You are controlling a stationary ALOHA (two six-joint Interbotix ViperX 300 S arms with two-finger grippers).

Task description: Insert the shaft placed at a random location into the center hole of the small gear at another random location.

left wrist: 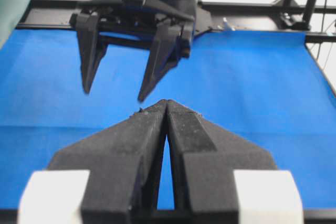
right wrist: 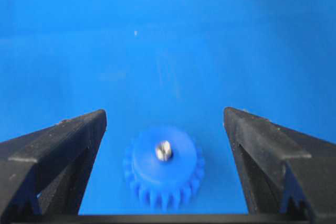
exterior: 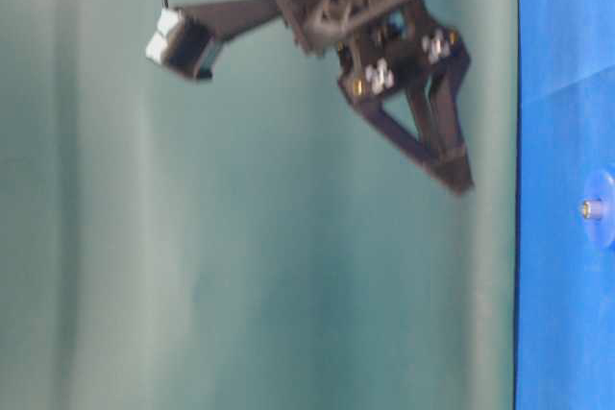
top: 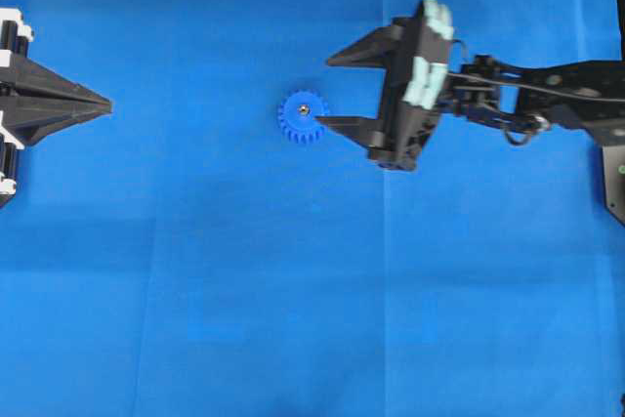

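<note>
The small blue gear (top: 302,118) lies flat on the blue cloth near the middle. The silvery shaft (top: 304,107) stands in the gear's hub, so the center hole is hidden by it. In the right wrist view the gear (right wrist: 164,167) with the shaft (right wrist: 164,151) sits low between my fingers. My right gripper (top: 329,91) is open and empty, raised just right of the gear; it also shows in the table-level view (exterior: 461,180). My left gripper (top: 105,103) is shut and empty at the far left, and its shut tips show in the left wrist view (left wrist: 167,103).
The blue cloth (top: 293,290) covers the whole table. In the table-level view the gear (exterior: 602,208) and shaft (exterior: 589,208) show at the right edge. A black frame (left wrist: 252,11) runs along the far table edge behind the right arm.
</note>
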